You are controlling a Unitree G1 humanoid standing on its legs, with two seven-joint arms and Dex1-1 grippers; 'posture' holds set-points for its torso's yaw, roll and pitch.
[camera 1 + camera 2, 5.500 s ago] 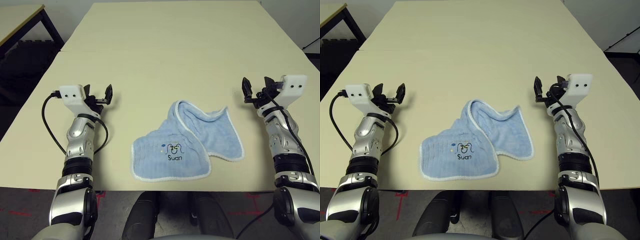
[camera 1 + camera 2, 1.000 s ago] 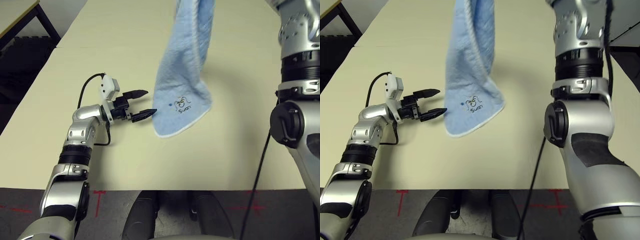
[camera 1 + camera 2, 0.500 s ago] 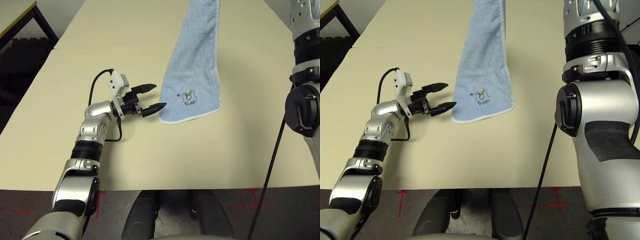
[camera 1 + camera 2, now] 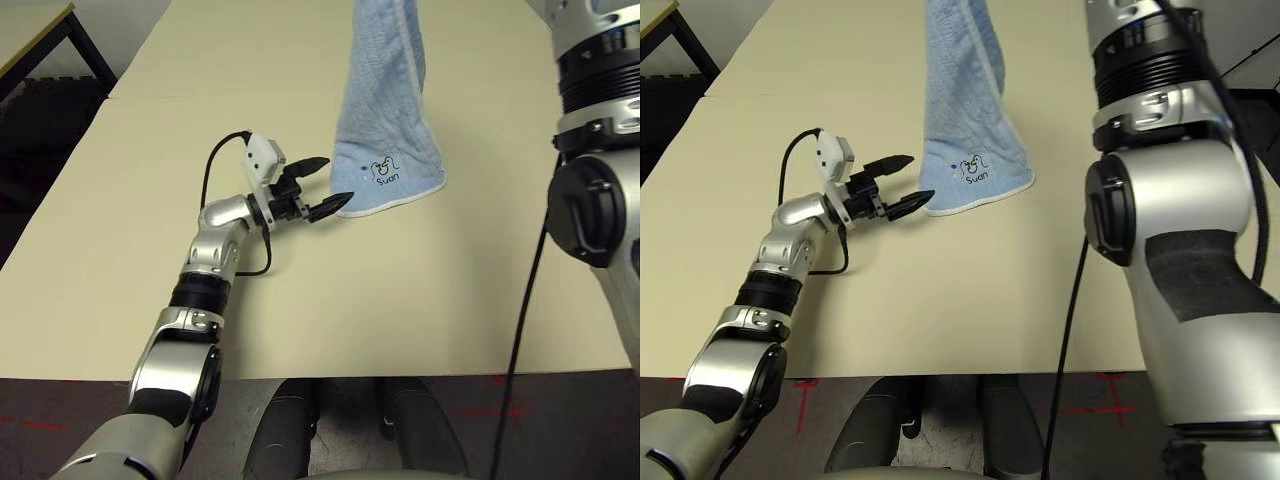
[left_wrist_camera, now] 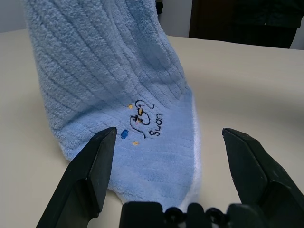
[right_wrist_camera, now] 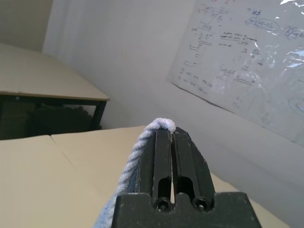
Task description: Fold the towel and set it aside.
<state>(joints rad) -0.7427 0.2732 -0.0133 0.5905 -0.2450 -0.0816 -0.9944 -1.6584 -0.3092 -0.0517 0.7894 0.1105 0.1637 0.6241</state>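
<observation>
The light-blue towel [image 4: 385, 120] hangs lengthwise from above the middle of the table, and its white-edged lower end with the "Suan" print touches the tabletop. In the right wrist view my right gripper [image 6: 164, 132] is shut on the towel's top edge [image 6: 159, 125], high above the table. My left gripper [image 4: 335, 180] lies low over the table at the towel's lower left corner, open. In the left wrist view the printed end of the towel [image 5: 142, 118] sits just ahead of and between the spread fingers [image 5: 88, 175].
The beige table [image 4: 400, 300] has free room all around the towel. My raised right arm [image 4: 600, 200] stands tall at the right side. A black cable [image 4: 215, 170] loops from the left wrist. A second table [image 4: 40, 15] stands far left.
My left gripper has reached further forward and right, up to the towel's lower left corner. The hanging towel has shifted slightly away, still held from above.
</observation>
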